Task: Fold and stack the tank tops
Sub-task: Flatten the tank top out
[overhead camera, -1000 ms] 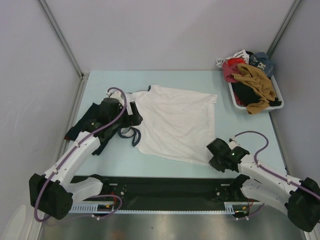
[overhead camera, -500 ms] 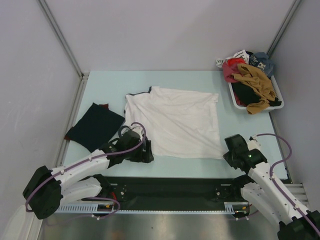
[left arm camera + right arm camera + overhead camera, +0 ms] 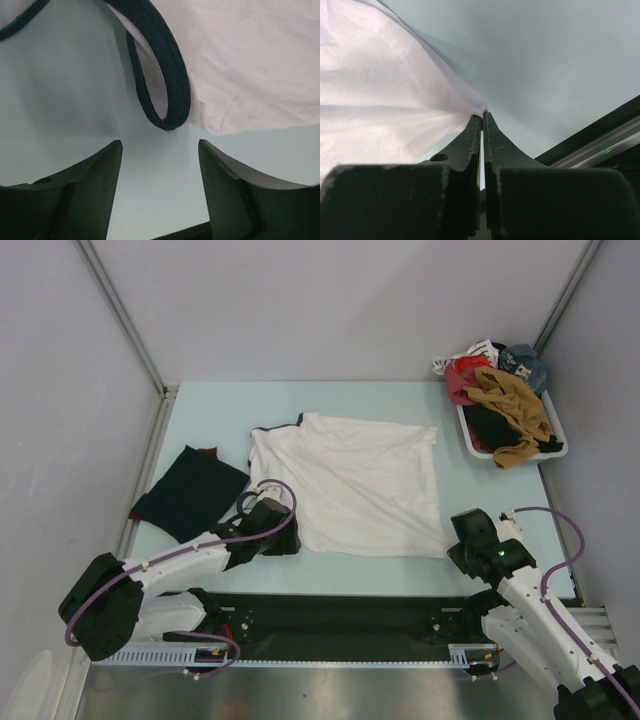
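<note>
Since a second ago my left claw point(image 3: 160, 150) has swung from the far-left edge of the white tank top point(image 3: 350, 485) to its near-left corner. My right claw point(image 3: 482, 116) has drawn the near-right corner a little to the right.

My right claw is clenched on a thin tip of the white hem. My left claw stands with its jaws apart and nothing between them but bare table point(image 3: 60, 100). The navy strap loop point(image 3: 181, 85) sits just ahead of its tips, with the white body ahead and to the right. The dark navy tank top point(image 3: 190, 492) lies folded well off to the left of that claw, apart from the white one.

I see three risks:
- My left claw may clamp short and catch only table.
- It may snag the strap loop alone, so the body sags and twists when lifted.
- The small pinch in my right claw may slip if the left pulls first, skewing the fold.
</note>
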`<state>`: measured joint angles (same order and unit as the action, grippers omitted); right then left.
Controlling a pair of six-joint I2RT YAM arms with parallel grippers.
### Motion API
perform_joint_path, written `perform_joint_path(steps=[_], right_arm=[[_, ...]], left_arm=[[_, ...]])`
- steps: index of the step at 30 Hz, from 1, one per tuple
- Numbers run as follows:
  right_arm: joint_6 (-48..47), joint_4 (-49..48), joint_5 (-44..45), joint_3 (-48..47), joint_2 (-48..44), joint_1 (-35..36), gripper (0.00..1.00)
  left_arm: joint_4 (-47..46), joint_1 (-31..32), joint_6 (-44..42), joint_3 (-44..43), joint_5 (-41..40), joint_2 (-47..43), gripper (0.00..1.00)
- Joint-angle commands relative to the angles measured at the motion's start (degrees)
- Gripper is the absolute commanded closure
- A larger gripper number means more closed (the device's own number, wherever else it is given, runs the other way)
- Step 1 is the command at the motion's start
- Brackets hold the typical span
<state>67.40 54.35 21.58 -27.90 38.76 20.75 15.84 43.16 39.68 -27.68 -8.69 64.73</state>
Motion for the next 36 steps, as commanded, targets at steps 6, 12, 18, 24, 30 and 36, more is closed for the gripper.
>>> perform_joint_path(steps=[6,12,18,24,30,36], right_arm=[[-0.7,0.8,1.5,0.0,-0.4,-0.5,1.00],[-0.9,0.7,1.4,0.1,-0.1,-0.5,1.00],[-1.4,0.5,0.6,0.1,0.9,-0.5,1.00],[-2.6,0.1,-1.4,0.0,3.0,-0.5,1.00],[-3.3,-1.0,-1.6,-0.1,6.6,-0.2,1.00],[-3.4,-1.1,-2.2,-0.4,7.4,-0.2,0.99]], left_arm=[[-7.2,-3.7,0.0,-2.8,-0.6,6.5,0.37],[-10.3,-5.5,0.0,-3.0,-0.1,8.2,0.42],[-11.1,-5.5,-0.5,-3.6,3.1,9.6,0.98],[-7.3,-5.4,0.8,1.2,4.2,1.5,1.00],[0.3,-4.9,3.1,4.1,4.5,-10.2,1.00],[6.7,-4.9,4.1,5.7,3.2,-18.1,1.00]])
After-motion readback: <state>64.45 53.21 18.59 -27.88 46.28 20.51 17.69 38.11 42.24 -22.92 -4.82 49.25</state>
